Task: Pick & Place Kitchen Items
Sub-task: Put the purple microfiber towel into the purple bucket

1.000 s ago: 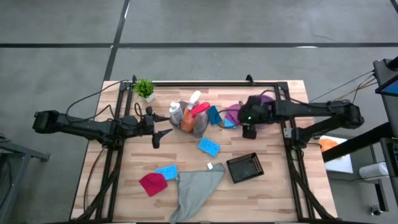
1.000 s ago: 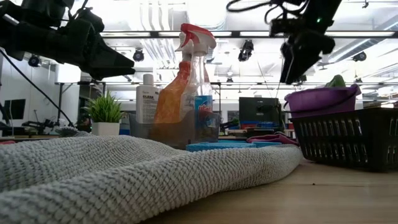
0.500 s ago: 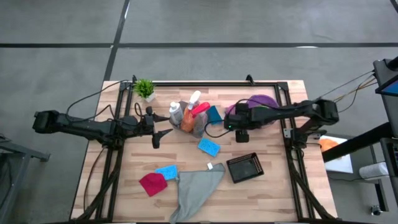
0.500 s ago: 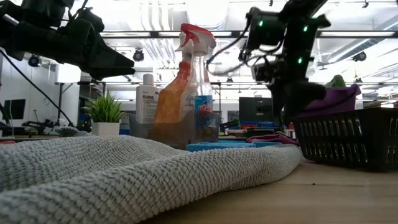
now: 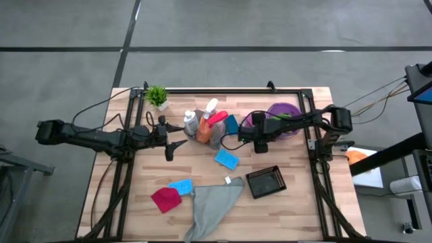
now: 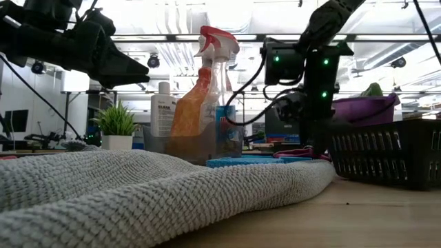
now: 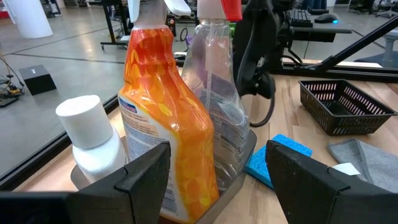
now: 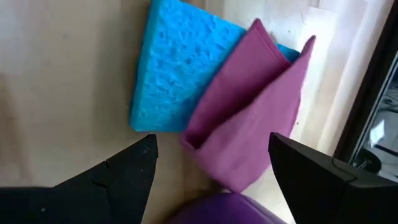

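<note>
1. Right gripper: fingers spread, poised above the magenta cloth, which overlaps a blue sponge near the table's far edge, beside the purple bowl.
2. Left gripper: fingers spread, holding nothing, facing the orange-and-white bottle, the white bottle and the clear spray bottle in their tray.
</note>
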